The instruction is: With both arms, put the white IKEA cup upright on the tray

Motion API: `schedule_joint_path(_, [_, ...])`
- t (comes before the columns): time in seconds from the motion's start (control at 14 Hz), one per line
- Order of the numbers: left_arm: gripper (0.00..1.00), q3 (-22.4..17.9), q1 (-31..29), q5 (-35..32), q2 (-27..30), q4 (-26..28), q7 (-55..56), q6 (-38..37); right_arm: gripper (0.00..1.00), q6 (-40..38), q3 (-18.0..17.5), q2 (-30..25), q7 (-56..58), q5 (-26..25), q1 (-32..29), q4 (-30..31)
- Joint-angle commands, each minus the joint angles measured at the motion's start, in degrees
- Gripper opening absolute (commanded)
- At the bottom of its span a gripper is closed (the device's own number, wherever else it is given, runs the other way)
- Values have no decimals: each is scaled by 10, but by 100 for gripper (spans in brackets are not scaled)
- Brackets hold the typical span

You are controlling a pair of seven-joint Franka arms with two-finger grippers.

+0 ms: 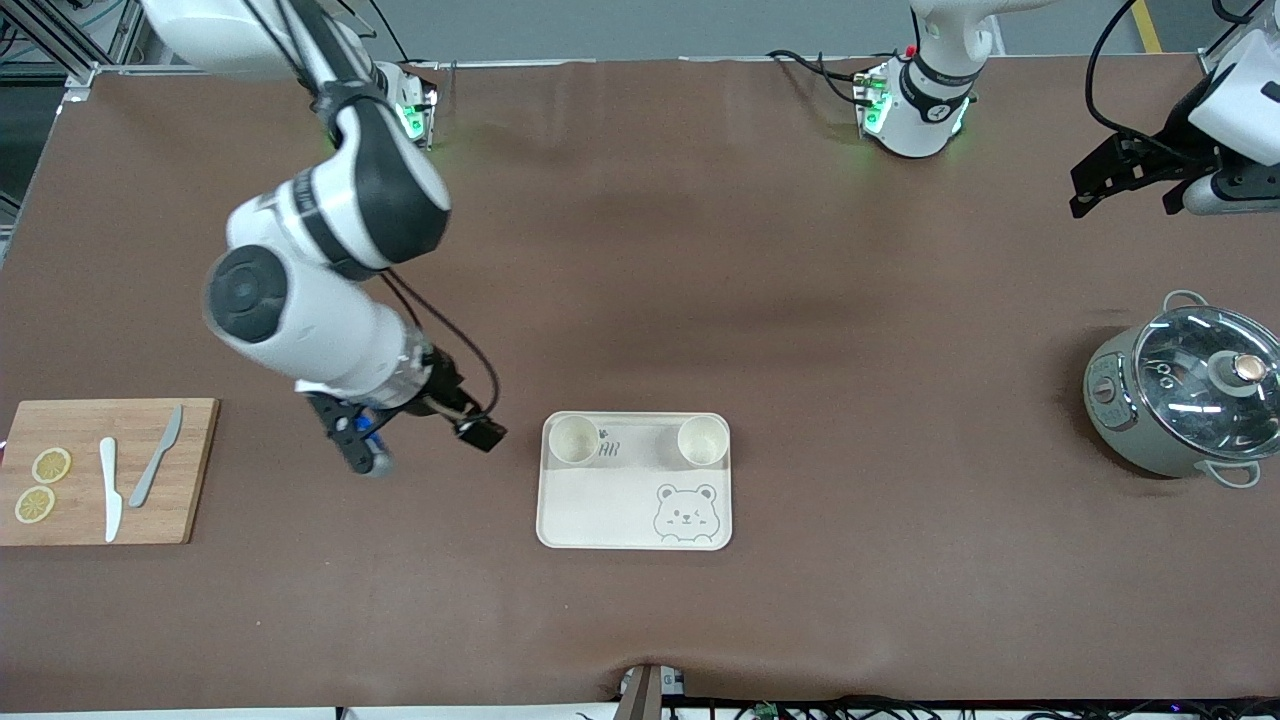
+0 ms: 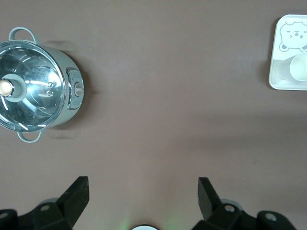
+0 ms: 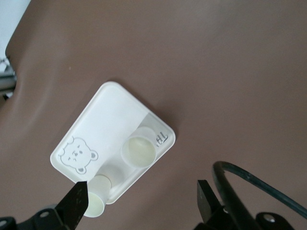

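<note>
Wooden cutting board [image 1: 105,470] lies at the right arm's end of the table. The right gripper [image 1: 365,455] hangs between board and tray [image 1: 636,500], jaws spread, holding nothing. 2 white cups [image 1: 575,439] [image 1: 702,440] stand upright on the tray. The left gripper [image 1: 1125,180] waits over bare table, jaws spread, beside the pot [image 1: 1185,392].

Matt brown cloth-like table cover [image 1: 640,250], smooth cream plastic-looking bear tray [image 1: 610,505], shiny grey metal pot with glossy glass lid [image 1: 1185,390], light wooden cutting board [image 1: 190,470].
</note>
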State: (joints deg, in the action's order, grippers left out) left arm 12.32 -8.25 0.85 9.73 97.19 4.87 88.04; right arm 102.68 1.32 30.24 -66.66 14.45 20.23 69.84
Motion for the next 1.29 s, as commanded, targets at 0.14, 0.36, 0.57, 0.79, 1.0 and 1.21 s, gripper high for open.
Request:
schedule_joint_path(0.14, [100, 4, -2, 3, -3, -15, 4, -7, 100, -123, -7, -90, 112, 14, -81, 2])
schedule_joint_path(0.36, [100, 4, -1, 3, -6, -18, 6, -7, 100, -182, -6, -148, 256, 11, -140, 32])
schedule_joint_path(0.57, [100, 5, -1, 3, -18, -17, 10, -7, 100, -187, -6, -228, 459, -66, -154, 99])
schedule_joint_path(0.79, [100, 5, -1, 3, -18, -15, 10, -6, 100, -152, -6, -335, 608, -109, -158, 227])
schedule_joint_path(1.0, [100, 5, -2, 2, -9, -18, -1, -9, 100, -170, -6, -355, 736, -108, -180, 257])
schedule_joint_path(1.21, [100, 34, -2, -14, -14, -18, 10, -21, 100, -173, -7, -330, 738, -133, -187, 206])
